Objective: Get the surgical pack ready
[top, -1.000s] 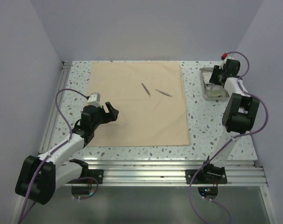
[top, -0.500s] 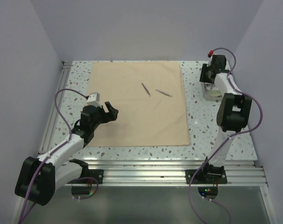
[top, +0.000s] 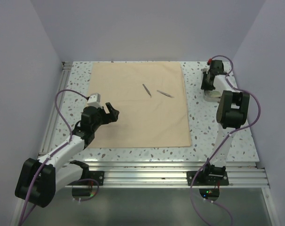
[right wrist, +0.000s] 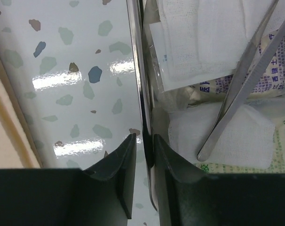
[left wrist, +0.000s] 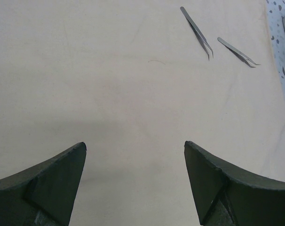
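Observation:
The tan cloth (top: 138,103) lies spread flat on the table, with two thin metal tweezers (top: 146,90) (top: 164,93) on its far half. My left gripper (top: 113,114) is open and empty, low over the cloth's near-left part; its wrist view shows the cloth (left wrist: 109,84) and both tweezers (left wrist: 197,33) (left wrist: 237,52) ahead. My right gripper (top: 209,84) is shut on the left rim (right wrist: 138,70) of the steel tray (top: 212,96) at the far right. The tray holds white and green sachets (right wrist: 199,42) and long metal instruments (right wrist: 241,84).
Speckled table (top: 199,127) lies bare between the cloth's right edge and the tray. Lilac walls close in the left, back and right. An aluminium rail (top: 156,169) runs along the near edge by the arm bases.
My right wrist has swung left across the tray to its left rim and now covers most of the tray. The left arm, cloth and tweezers have not moved.

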Controlling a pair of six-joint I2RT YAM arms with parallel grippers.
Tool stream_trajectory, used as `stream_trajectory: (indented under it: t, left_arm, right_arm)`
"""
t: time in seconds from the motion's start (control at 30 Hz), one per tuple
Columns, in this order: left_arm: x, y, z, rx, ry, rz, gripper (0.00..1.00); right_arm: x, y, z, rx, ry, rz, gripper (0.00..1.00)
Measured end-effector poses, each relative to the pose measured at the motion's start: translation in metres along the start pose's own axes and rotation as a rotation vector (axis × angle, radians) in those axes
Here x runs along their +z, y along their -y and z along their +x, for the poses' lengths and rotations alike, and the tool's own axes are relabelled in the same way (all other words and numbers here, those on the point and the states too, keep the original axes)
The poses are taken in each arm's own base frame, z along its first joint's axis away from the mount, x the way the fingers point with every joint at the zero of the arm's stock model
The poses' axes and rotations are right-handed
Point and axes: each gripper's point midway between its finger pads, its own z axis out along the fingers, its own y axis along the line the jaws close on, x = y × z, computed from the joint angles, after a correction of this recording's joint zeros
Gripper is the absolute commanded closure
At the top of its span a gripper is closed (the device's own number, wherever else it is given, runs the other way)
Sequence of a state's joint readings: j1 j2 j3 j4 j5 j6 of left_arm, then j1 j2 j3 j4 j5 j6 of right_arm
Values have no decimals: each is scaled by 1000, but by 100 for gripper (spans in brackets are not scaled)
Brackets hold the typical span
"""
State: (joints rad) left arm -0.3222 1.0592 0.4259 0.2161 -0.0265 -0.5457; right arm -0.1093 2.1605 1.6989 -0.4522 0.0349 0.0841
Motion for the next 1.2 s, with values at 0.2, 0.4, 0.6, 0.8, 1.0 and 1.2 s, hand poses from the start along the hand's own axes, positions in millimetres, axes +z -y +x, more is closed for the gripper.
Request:
stream_trajectory:
  t: [0.2, 0.4, 0.6, 0.8, 1.0, 1.2]
  left_arm:
    - [0, 0, 0, 0, 0, 0, 11]
    - [0, 0, 0, 0, 0, 0, 11]
    - [-1, 0, -1, 0, 4, 2, 11]
    - [-2, 1, -4, 5, 16, 4, 11]
    - [-3, 1, -7, 7, 26, -1, 11]
    - [-4, -1, -7, 7, 27, -8, 11]
  right_arm:
    - [-2, -6, 10, 0, -3, -5, 89]
    - [-26, -25, 34, -22, -29, -30, 92]
    - [-58, -46, 57, -49, -36, -60, 92]
    - [-75, -69, 75, -97, -53, -73, 90]
    - [-78, -80, 94, -140, -86, -66, 89]
    - [-86, -75, 123, -137, -138, -58, 62]
